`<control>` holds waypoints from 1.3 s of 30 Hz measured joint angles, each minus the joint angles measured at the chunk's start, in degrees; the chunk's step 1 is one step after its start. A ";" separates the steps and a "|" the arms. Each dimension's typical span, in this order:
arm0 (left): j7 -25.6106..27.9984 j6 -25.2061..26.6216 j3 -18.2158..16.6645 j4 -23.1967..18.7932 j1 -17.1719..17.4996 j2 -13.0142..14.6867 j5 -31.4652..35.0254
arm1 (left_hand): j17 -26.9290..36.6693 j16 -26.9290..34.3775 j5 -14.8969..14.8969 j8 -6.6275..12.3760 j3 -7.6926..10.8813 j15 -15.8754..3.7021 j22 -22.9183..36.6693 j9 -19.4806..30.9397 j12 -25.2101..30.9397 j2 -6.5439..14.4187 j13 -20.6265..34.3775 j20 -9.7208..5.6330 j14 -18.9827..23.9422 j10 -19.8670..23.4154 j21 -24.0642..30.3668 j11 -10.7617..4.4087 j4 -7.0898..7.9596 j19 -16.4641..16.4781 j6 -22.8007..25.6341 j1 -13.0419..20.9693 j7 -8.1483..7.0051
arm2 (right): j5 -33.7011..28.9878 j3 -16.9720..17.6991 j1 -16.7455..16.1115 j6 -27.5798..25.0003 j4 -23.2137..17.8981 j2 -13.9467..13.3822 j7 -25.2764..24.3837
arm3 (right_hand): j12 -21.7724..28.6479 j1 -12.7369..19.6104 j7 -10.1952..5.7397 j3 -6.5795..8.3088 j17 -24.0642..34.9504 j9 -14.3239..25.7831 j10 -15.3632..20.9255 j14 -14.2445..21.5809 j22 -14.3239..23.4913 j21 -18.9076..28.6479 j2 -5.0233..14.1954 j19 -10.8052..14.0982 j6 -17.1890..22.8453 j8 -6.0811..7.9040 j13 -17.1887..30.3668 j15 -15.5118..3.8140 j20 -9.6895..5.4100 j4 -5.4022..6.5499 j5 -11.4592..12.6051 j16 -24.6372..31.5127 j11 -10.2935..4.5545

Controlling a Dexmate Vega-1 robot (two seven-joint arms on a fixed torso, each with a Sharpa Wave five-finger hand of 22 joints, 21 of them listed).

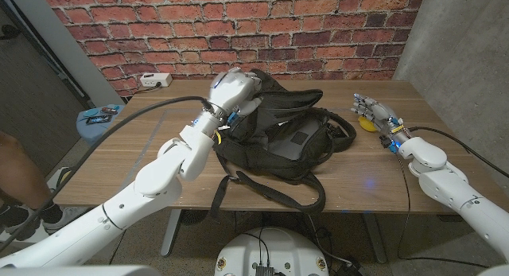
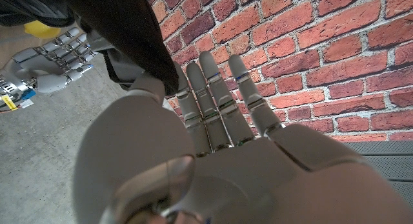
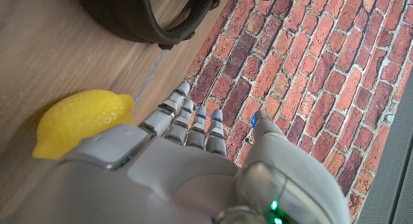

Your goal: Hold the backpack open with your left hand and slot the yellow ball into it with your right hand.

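Observation:
A black backpack (image 1: 286, 137) lies at the middle of the wooden table (image 1: 382, 176), its mouth raised at the far side. My left hand (image 1: 232, 89) is at that raised top edge. In the left wrist view black fabric (image 2: 122, 30) runs down between its thumb and its straight fingers (image 2: 213, 101), so it pinches the backpack's edge. The yellow ball is lemon-shaped (image 1: 367, 123) (image 3: 80, 121) and lies on the table right of the backpack. My right hand (image 1: 380, 113) (image 3: 187, 159) hovers beside it with fingers spread, holding nothing. This hand (image 2: 51, 59) is also visible from the left wrist.
A backpack strap (image 1: 266, 188) trails toward the table's front edge. A white power strip (image 1: 155, 79) lies at the back left, and a blue item (image 1: 95, 119) sits at the left edge. A person's leg (image 1: 16, 176) is at far left. A brick wall (image 1: 262, 29) stands behind.

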 measured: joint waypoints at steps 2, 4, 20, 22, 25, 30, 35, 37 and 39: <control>-0.04 0.16 -0.20 0.00 -0.20 -0.03 -0.39 | 0.22 0.00 -0.04 -0.02 0.07 0.00 0.00 -0.02 0.00 0.08 0.00 -0.30 0.00 0.00 0.36 0.00 -0.07 -0.30 0.00 -0.08 0.00 | -0.41 0.00 0.00 -0.24 -0.38 -0.32 -0.33 | 0.00 0.39 0.00 0.08 0.00 0.00 0.00 0.00 0.00 0.00 0.21 0.29 0.00 0.00 0.00 0.00 -0.29 -0.12 0.00 0.00 0.00; -0.04 0.16 -0.33 0.03 -0.32 -0.06 -0.39 | 0.28 0.00 -0.04 -0.02 0.07 0.00 0.00 -0.26 -0.18 0.11 0.00 -0.30 0.00 0.01 0.36 0.00 -0.07 -0.30 -0.01 -0.10 0.00 | -1.11 -0.07 0.00 -0.57 -0.71 -0.76 -0.83 | 0.00 0.62 0.00 0.00 0.00 0.00 0.03 0.00 0.00 0.00 -0.01 0.30 0.00 0.00 0.00 0.00 -0.30 -0.63 0.00 -0.10 0.03; -0.35 2.77 -1.65 -0.34 -0.15 -0.06 -2.40 | 0.12 -0.43 -0.49 -0.35 0.31 0.00 -0.01 -0.39 -0.42 0.15 0.26 -0.29 -0.01 0.11 1.18 0.09 0.17 -0.30 -0.02 -0.13 -0.01 | -5.61 -0.24 -0.69 -2.80 -3.95 -3.97 -4.58 | 0.21 2.45 0.32 0.32 -0.53 -0.13 0.52 0.00 0.00 0.00 -1.04 1.12 0.32 0.00 0.00 0.00 -0.09 -2.37 0.00 -0.35 0.52; 0.10 3.27 -2.01 -0.50 0.18 0.15 -2.70 | 0.12 -0.46 -0.49 -0.37 0.31 0.00 -0.01 -0.50 -0.65 0.15 0.26 -0.29 -0.01 0.11 1.19 0.09 0.17 -0.30 -0.03 -0.13 -0.02 | -6.12 -0.24 -1.00 -3.18 -4.84 -4.61 -5.06 | 0.21 2.58 0.32 0.32 -0.53 -0.13 0.52 0.00 0.00 0.00 -1.06 1.12 0.32 0.00 0.00 0.00 -0.09 -2.37 0.00 -0.35 0.52; 0.70 3.77 -2.61 -0.67 0.81 0.59 -3.05 | 0.12 -0.64 -0.53 -0.24 0.41 -0.22 -0.01 -0.87 -0.65 0.15 0.22 -0.29 0.22 0.43 1.19 -0.19 0.07 -0.29 0.19 -0.13 -0.27 | -7.14 -0.22 -1.34 -4.00 -5.90 -5.41 -5.91 | 0.21 2.58 0.32 0.32 -0.53 -0.13 0.52 0.10 0.00 0.00 -1.06 1.11 0.32 0.00 0.00 -0.10 -0.09 -2.85 0.00 -0.35 0.52; 1.54 4.40 -3.66 -0.87 1.68 1.20 -3.65 | -0.02 -1.02 -0.93 -0.11 0.64 -0.31 -0.01 -0.92 -1.08 0.25 -0.38 -0.60 0.31 1.02 1.69 -0.20 0.00 -0.61 0.19 -0.24 -0.43 | -8.71 -0.16 -1.87 -5.54 -7.46 -6.53 -7.34 | 0.21 3.10 0.52 0.49 -0.75 -0.12 0.52 0.10 -0.01 0.00 -0.99 1.11 0.52 0.27 0.00 -0.10 -0.09 -3.02 0.00 -0.35 0.52; 2.53 4.93 -4.63 -0.89 2.49 1.74 -4.29 | -0.15 -1.28 -0.94 -0.09 0.73 -0.10 -0.02 -0.99 -1.08 0.38 -0.44 -0.60 0.52 1.12 2.01 -0.11 0.09 -0.61 0.18 -0.38 -0.43 | -10.41 -0.16 -2.21 -7.17 -9.17 -7.94 -8.37 | 0.21 3.57 0.52 0.47 -0.79 -0.12 0.74 0.11 0.00 0.00 -1.42 1.11 0.52 0.40 0.00 -0.10 -0.09 -3.64 0.00 -0.35 0.30; 2.89 5.21 -4.98 -0.89 2.78 1.92 -4.59 | -0.14 -1.28 -0.94 -0.09 0.73 -0.10 -0.02 -1.19 -1.08 0.37 -0.39 -0.60 0.51 1.13 2.01 -0.11 0.09 -0.60 0.18 -0.39 -0.43 | -11.12 -0.30 -2.21 -7.66 -9.55 -8.34 -8.70 | 0.21 4.25 0.73 0.59 -0.79 -0.12 0.74 0.11 0.00 0.00 -1.54 1.19 0.73 0.40 0.00 -0.09 -0.16 -3.74 0.00 -0.35 0.30; 3.22 5.50 -5.30 -0.89 3.03 2.05 -4.88 | -0.14 -1.28 -0.94 -0.09 0.73 -0.10 -0.02 -1.19 -1.08 0.37 -0.29 -0.60 0.52 1.13 2.23 -0.12 0.09 -0.61 0.18 -0.39 -0.44 | -12.06 -0.64 -2.11 -8.26 -9.85 -8.78 -8.94 | 0.21 4.57 0.73 0.32 -0.79 -0.12 0.98 0.65 -0.11 0.00 -1.85 1.46 0.73 0.40 0.00 -0.03 -0.15 -4.12 0.00 -0.35 0.53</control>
